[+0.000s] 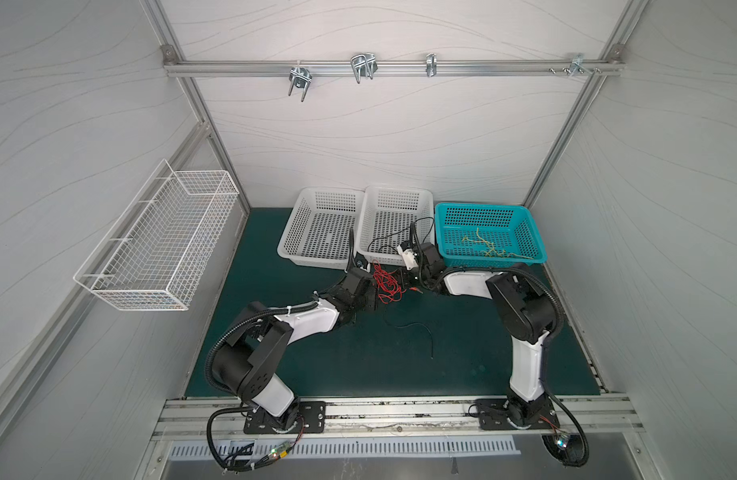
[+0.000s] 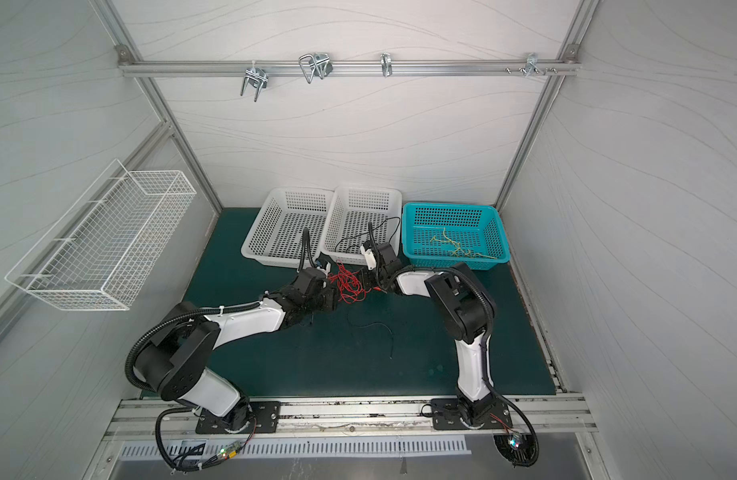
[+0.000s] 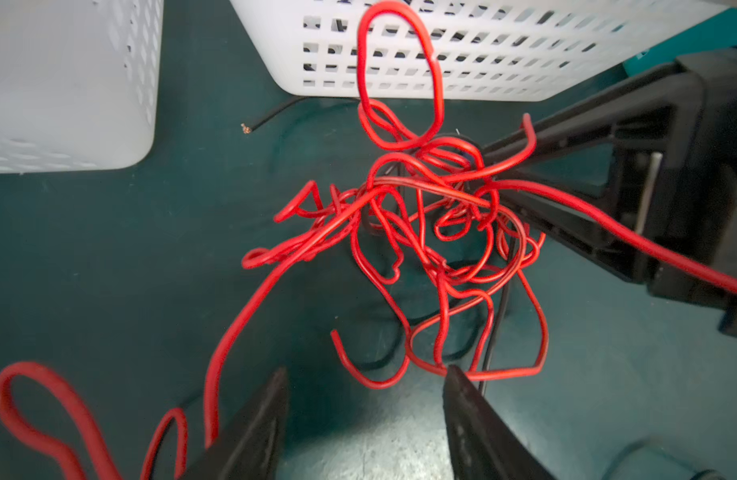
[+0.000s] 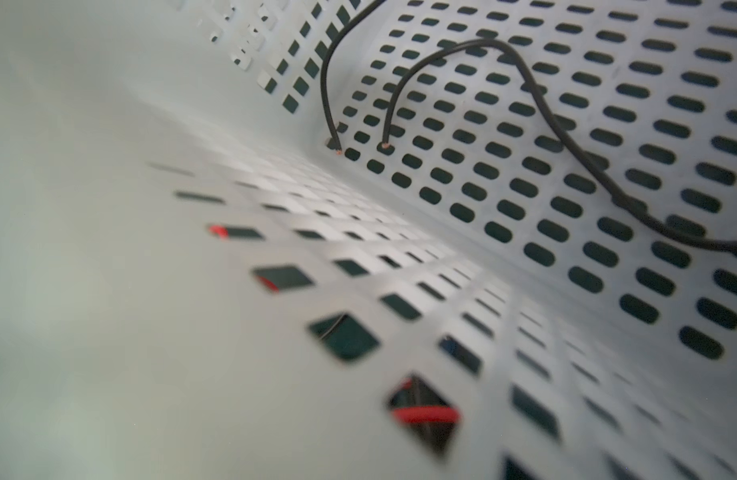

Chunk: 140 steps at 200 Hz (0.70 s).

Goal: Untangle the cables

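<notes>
Two grippers: left [image 3: 364,409] jaws apart by red cable tangle [image 3: 421,232]; right jaws' state unclear.

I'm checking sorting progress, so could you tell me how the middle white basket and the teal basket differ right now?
The middle white basket holds thin black cable; the teal basket holds yellowish cable. The white one sits left of the teal one. Both are perforated plastic.

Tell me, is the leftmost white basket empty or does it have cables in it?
Empty: in both top views the left white basket shows only its bare perforated floor, no cables inside.
</notes>
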### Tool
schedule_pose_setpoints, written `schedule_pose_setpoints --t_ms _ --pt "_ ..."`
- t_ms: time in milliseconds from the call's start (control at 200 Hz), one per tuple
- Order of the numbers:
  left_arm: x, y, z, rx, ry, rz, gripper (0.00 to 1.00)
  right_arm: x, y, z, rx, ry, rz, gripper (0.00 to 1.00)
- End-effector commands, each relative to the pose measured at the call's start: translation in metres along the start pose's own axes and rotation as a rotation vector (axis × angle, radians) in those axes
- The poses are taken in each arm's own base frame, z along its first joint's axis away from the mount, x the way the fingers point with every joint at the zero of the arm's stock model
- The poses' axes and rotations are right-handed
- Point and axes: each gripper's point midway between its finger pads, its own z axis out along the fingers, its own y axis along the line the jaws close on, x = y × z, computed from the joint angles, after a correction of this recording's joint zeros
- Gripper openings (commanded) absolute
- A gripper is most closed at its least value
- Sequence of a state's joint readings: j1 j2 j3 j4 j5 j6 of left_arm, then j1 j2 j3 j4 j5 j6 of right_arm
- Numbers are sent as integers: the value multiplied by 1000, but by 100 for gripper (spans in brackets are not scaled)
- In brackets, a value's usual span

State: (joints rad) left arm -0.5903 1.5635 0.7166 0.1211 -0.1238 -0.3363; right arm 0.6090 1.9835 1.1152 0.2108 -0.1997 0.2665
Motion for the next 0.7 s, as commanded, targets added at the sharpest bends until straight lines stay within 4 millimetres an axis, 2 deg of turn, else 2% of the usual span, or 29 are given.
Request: schedule_pose_setpoints --t_ms 0,70,165,280,445,590,695 --pt "-11 0 1 -8 -32 -11 61 -4 5 1 -21 -16 -6 8" --pt "-10 2 1 -12 -30 -11 61 -5 9 -8 -17 -12 -15 0" --pt "-10 3 1 -18 -31 -10 61 -10 15 -28 23 -1 -45 0" --pt "-13 5 0 -22 -39 -13 61 -21 26 -61 56 33 -98 0" --pt "-18 7 -5 -27 -53 -7 61 -37 54 -110 31 59 -181 0" --pt "-24 7 -13 -33 -69 2 61 -61 100 -159 -121 -51 -275 0" --pt "-31 8 -24 -37 -92 13 61 -80 113 -188 -147 -138 -299 0"
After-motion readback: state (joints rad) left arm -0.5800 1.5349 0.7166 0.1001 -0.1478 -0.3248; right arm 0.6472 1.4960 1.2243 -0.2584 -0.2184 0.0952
